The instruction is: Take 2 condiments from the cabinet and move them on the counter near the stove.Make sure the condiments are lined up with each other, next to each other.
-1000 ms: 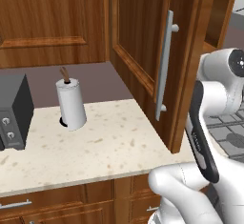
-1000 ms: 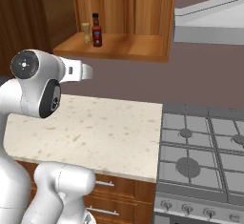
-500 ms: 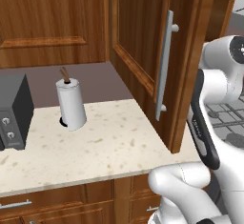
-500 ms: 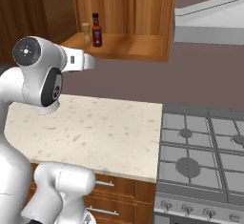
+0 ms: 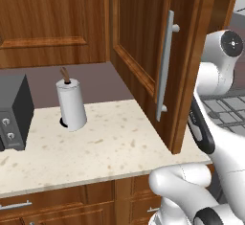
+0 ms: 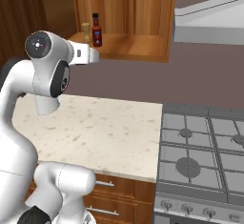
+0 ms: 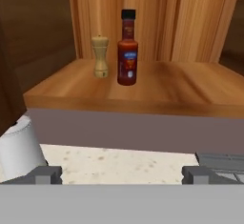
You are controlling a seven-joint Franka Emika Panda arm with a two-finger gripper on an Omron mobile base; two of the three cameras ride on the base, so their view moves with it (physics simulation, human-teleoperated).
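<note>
At the bottom of the hand view the gripper (image 7: 121, 174) has its two dark tips far apart, so it is wide open and holds nothing. Just past the tips lies the speckled beige counter (image 7: 119, 163), with the white paper-towel roll (image 7: 18, 149) at the lower left of the frame and a bit of the grey stove (image 7: 221, 160) at the lower right. Higher up, in the middle of the frame, is the wooden shelf of the open cabinet (image 7: 143, 87). On it stand the two condiments: the dark red bottle (image 7: 127, 49) with a black cap, and the short tan shaker (image 7: 100, 56) just beside it on the left. Both stand upright, near each other but not touching. In the left base view the cabinet door (image 5: 148, 51) hangs open in the upper middle, with its long silver handle (image 5: 165, 66), and a black toaster (image 5: 13, 111) sits at the left edge.
</note>
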